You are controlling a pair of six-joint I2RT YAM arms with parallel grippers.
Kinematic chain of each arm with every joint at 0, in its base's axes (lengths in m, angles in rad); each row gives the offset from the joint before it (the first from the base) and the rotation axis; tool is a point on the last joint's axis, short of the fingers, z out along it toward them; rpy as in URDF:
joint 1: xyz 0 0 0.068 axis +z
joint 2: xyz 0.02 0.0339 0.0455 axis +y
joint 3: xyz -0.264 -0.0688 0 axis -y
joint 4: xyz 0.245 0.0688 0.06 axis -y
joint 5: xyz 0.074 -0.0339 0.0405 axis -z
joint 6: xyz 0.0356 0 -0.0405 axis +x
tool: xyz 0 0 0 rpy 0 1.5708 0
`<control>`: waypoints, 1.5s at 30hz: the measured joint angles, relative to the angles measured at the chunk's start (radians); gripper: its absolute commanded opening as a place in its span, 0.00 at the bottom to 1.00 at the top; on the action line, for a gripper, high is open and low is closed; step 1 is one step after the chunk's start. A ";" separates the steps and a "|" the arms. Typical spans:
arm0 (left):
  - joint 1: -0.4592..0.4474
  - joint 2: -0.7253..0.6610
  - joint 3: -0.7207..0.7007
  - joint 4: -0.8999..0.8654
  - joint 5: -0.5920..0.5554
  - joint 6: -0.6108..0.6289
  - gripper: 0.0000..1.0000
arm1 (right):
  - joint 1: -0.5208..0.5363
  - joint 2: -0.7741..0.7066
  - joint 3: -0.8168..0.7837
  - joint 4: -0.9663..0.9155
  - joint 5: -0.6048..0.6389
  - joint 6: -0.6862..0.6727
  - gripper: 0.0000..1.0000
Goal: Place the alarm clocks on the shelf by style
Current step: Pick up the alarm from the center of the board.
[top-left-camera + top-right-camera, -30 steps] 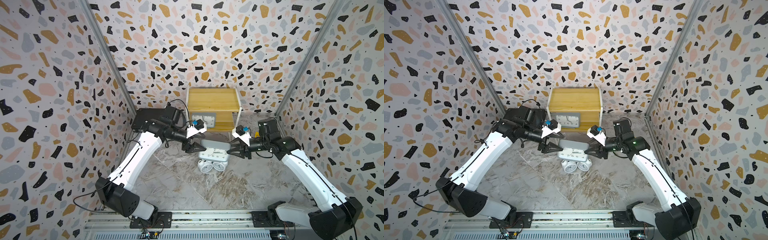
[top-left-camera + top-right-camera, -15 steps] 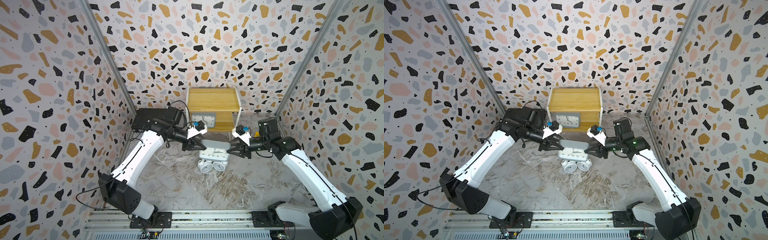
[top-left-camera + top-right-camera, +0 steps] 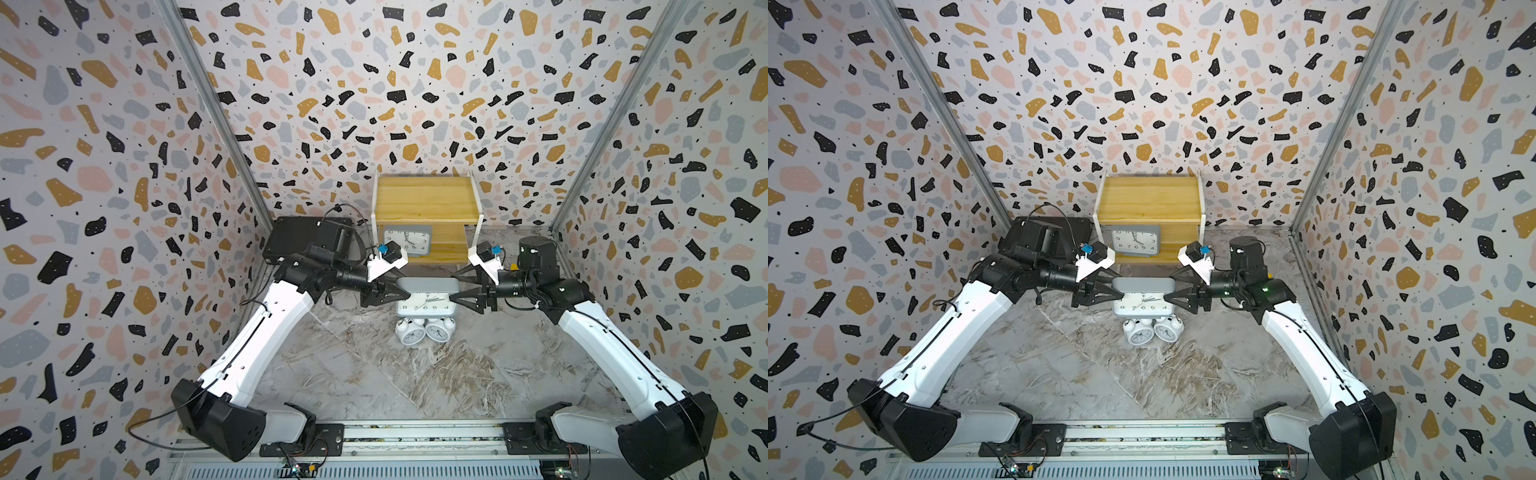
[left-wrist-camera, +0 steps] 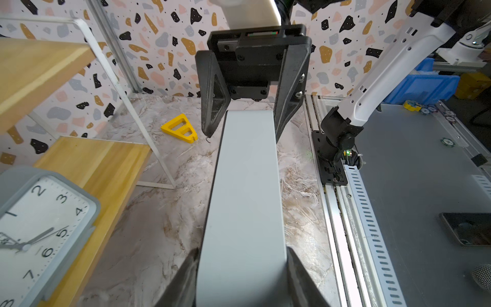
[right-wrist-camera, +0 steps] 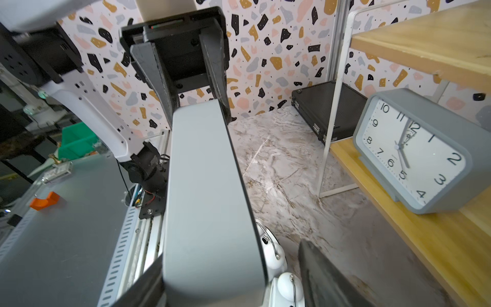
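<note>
Change: right gripper (image 3: pixel 453 286) has opened around the grey clock (image 3: pixel 428 285); left gripper (image 3: pixel 401 287) now clamps its left end. Regrip looks under way; shelf (image 3: pixel 424 199) placement likely falls to right.

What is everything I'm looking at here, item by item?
shelf: one, yellowish wood, white frame, back wall.
shelved grey clock: one, grey, shelf's lower board.
held grey clock: one, grey, between the grippers.
twin-bell clocks: two, white, floor, before the held clock.
black case: one, black, floor beside shelf.
yellow wedge: one, yellow, floor near shelf.
left gripper: one, black, shut on held grey clock.
right gripper: one, black, open around its other end.
</note>
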 measured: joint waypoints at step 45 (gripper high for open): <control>0.105 -0.124 -0.162 0.348 -0.288 -0.399 0.78 | -0.064 -0.232 0.031 0.107 0.572 0.099 0.22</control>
